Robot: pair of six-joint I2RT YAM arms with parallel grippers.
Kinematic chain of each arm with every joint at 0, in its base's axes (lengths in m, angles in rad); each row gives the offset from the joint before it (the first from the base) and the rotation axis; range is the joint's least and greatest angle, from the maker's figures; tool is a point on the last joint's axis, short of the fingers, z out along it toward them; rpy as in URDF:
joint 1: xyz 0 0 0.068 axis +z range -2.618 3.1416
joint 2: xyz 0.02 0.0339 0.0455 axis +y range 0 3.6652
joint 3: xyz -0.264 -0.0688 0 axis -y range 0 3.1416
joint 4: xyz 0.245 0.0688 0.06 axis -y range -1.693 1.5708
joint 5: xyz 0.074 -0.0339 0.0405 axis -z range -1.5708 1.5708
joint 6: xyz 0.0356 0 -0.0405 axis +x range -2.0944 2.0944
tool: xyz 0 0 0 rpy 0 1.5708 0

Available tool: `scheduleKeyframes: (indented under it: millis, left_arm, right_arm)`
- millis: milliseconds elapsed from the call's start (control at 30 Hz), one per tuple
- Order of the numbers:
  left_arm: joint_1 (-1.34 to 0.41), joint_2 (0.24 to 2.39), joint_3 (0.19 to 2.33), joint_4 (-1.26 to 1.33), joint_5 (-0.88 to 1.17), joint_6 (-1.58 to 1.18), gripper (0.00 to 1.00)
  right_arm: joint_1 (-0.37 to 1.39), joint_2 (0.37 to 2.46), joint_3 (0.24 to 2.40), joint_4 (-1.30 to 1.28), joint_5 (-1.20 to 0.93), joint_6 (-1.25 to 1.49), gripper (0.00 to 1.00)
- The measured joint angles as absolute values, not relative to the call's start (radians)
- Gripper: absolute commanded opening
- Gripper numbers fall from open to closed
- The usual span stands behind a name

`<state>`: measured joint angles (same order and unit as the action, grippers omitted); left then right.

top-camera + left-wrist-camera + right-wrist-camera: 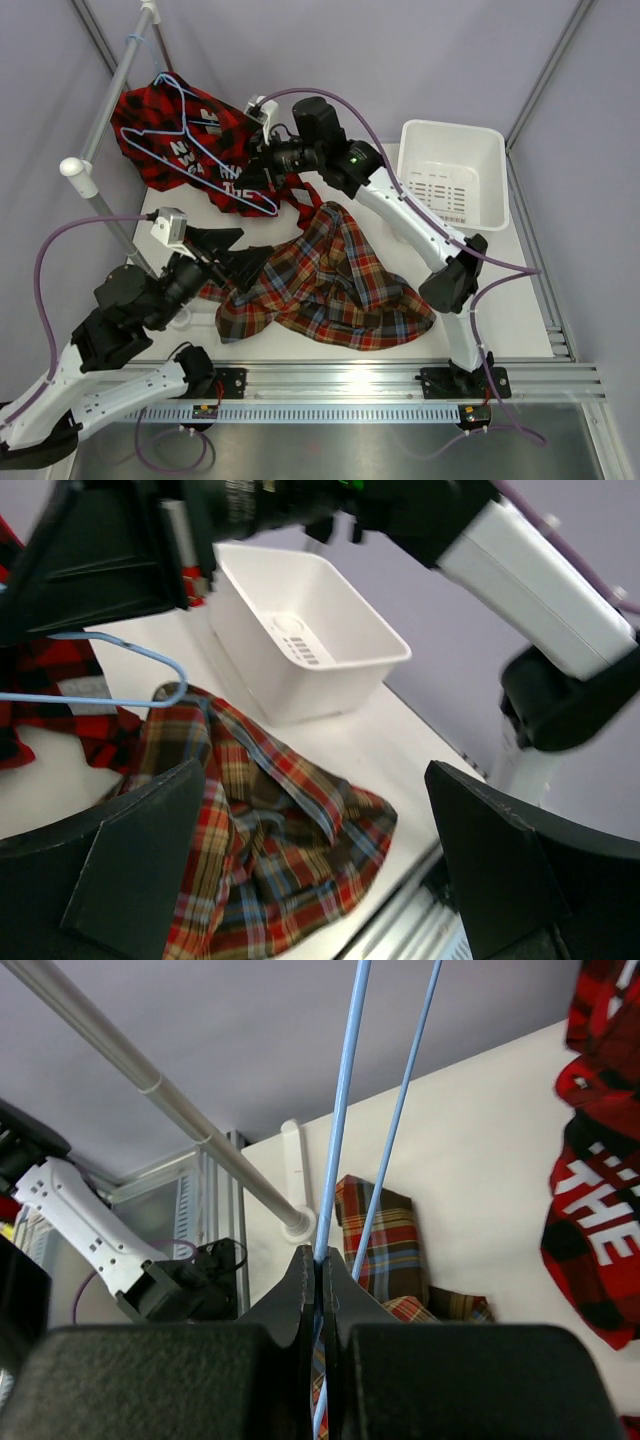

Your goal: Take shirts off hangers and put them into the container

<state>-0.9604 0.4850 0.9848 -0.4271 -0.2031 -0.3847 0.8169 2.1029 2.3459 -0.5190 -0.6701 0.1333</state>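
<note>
Shows red-and-black shirt [150,135] bunched back left, light-blue hanger [341,1110] across it, wire pinched tight in right gripper [320,1265]. Shows multicolour plaid shirt [330,285] heaped mid-table [500,290], outside white container [440,140] back right. Shows left gripper [320,820] spread wide, nothing in it, over plaid heap.

Robot lab bench, probably a purpose-built test cell: plain grey wall panels [400,60] on metal frame struts [545,70], bare white tabletop [520,290], aluminium mounting rail [340,377] carrying two arm bases [465,381], and loose purple cables [45,280].
</note>
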Motion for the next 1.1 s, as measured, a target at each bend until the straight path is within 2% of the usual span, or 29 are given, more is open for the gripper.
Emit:
scheduleKeyframes:
  millis: [300,533,833,1100]
  left_arm:
    - [-0.961,0.604,0.893,-0.109,-0.456,-0.441,0.99]
    - [-0.971,0.735,0.981,0.001,-0.467,-0.437,0.99]
    - [-0.973,0.691,1.006,0.041,-0.468,-0.441,0.99]
    - [-0.974,0.706,1.044,0.023,-0.469,-0.516,0.99]
  right_arm:
    - [0.817,1.967,2.343,-0.567,-0.532,0.12,0.0]
    - [0.817,1.88,2.243,-0.59,-0.456,0.102,0.0]
    - [0.799,1.703,1.927,-0.556,-0.43,0.101,0.0]
    - [0.789,1.584,1.832,-0.535,-0.483,0.103,0.0]
